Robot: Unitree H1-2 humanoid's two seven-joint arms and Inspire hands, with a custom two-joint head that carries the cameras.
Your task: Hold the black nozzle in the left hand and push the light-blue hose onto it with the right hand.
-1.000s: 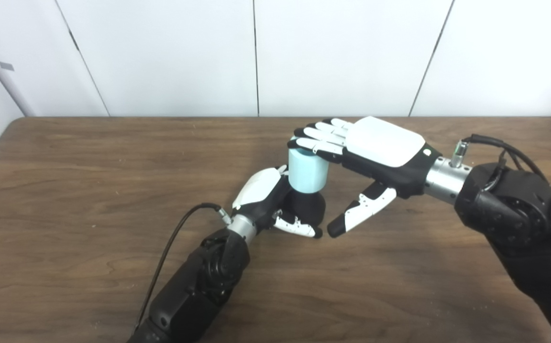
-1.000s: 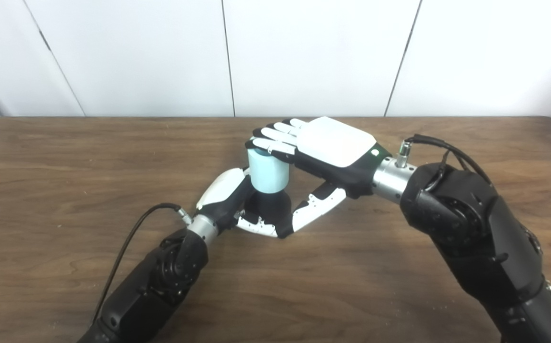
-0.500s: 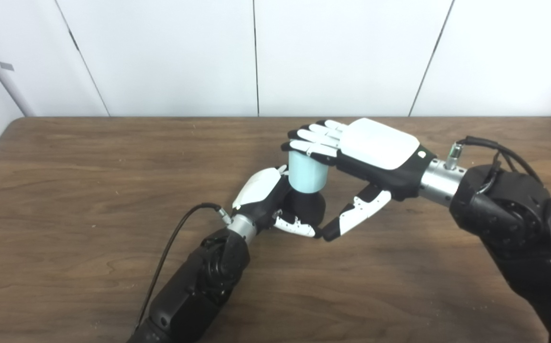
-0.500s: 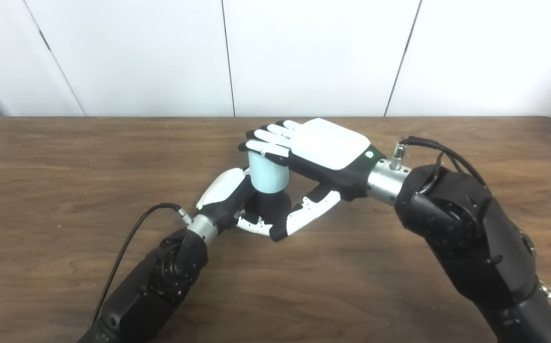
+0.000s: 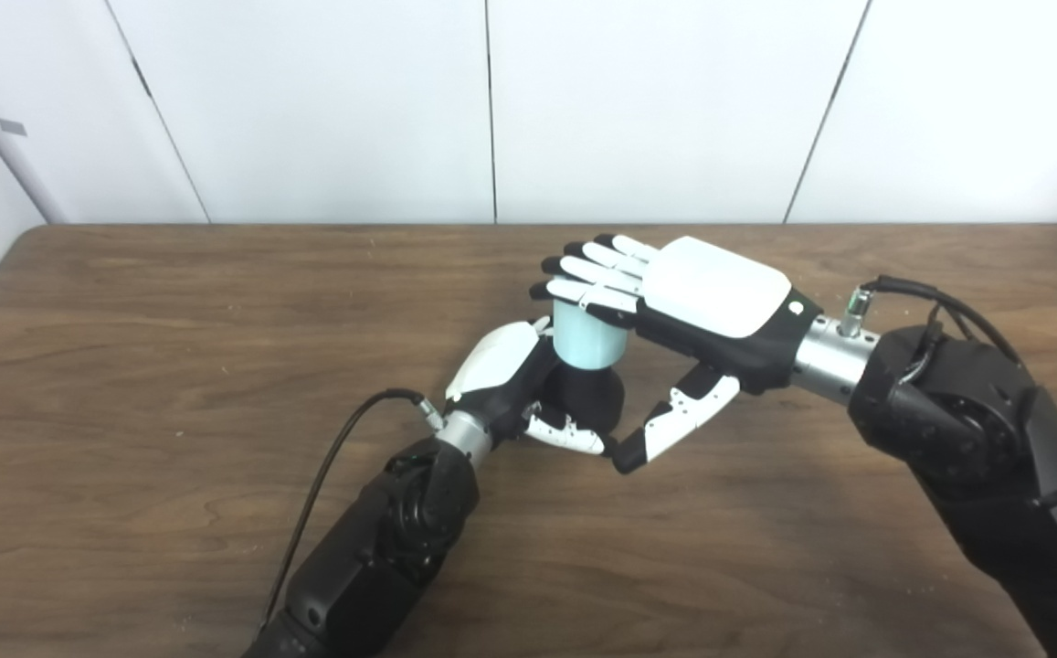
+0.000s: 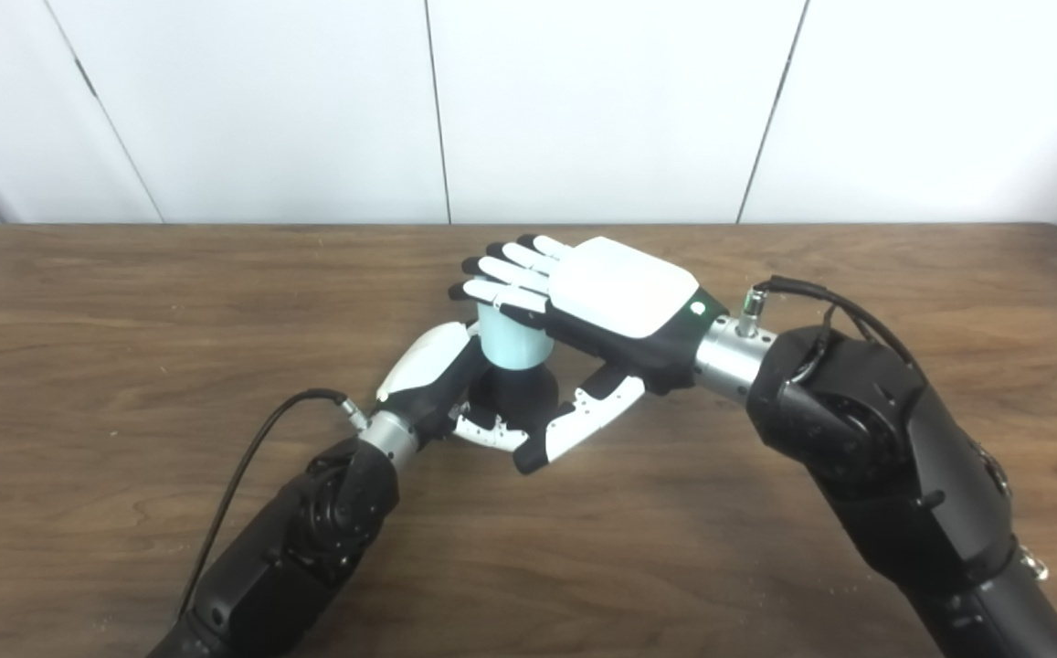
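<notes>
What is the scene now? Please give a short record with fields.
surface: brown wooden table
left robot hand: wrapped around black nozzle, standing on the table
light-blue hose: upright on top of the nozzle
right robot hand: fingers extended flat over the hose top, thumb down beside the nozzle
background: white panelled wall

Near the middle of the desk (image 5: pixel 126 366), the nozzle (image 5: pixel 594 398) is standing upright with the hose (image 5: pixel 586 340) sitting directly on top of it. The left hand (image 5: pixel 528 388) is wrapping the nozzle from its left side. The right hand (image 5: pixel 692 311) is lying flat across the hose's top, reaching in from the right, its thumb (image 5: pixel 670 425) pointing down to the right of the nozzle. A cable (image 5: pixel 327 475) is trailing beside the left arm.
</notes>
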